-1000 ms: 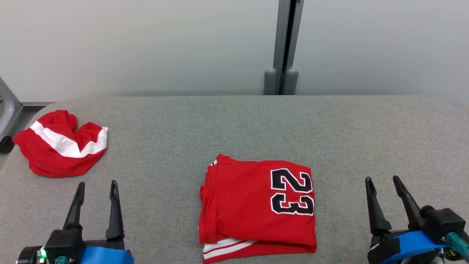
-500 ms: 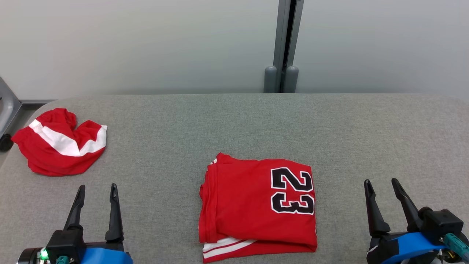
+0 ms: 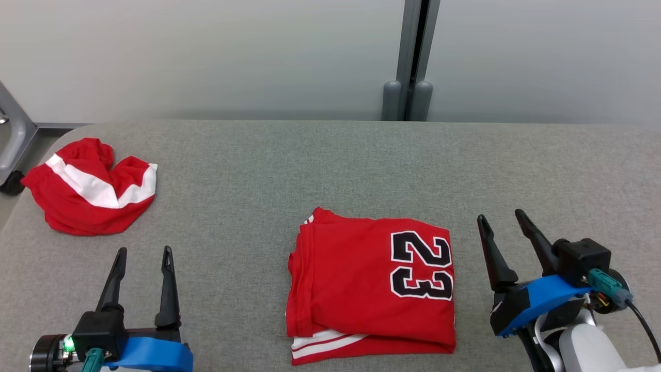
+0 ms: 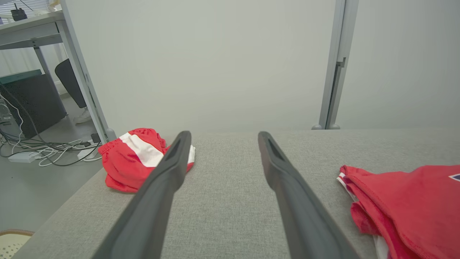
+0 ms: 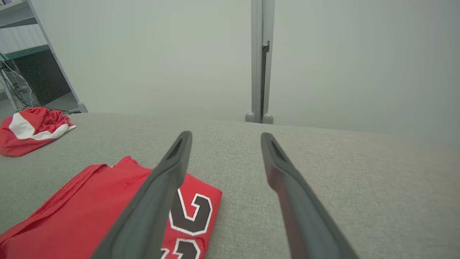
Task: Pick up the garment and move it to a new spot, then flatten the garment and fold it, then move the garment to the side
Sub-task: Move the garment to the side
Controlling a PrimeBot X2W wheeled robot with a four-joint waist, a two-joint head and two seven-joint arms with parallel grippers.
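A folded red jersey (image 3: 361, 289) of soft, matt knit cloth lies on the surface (image 3: 310, 165), which is covered in coarse grey woven fabric. At ten o'clock is a crumpled red-and-white garment (image 3: 90, 186) of similar cloth. The left pincer (image 3: 144, 250) and right pincer (image 3: 501, 215) show smooth, matt dark fingers, seemingly plastic. At twelve o'clock stands a grey post (image 3: 413, 57), seemingly painted metal.

I work in a lab-like office: behind my grey padded table (image 3: 330, 165) stand pale partition panels (image 3: 206, 57), and off its left end a metal-framed desk (image 4: 25, 32) over tangled floor cables (image 4: 54, 154).
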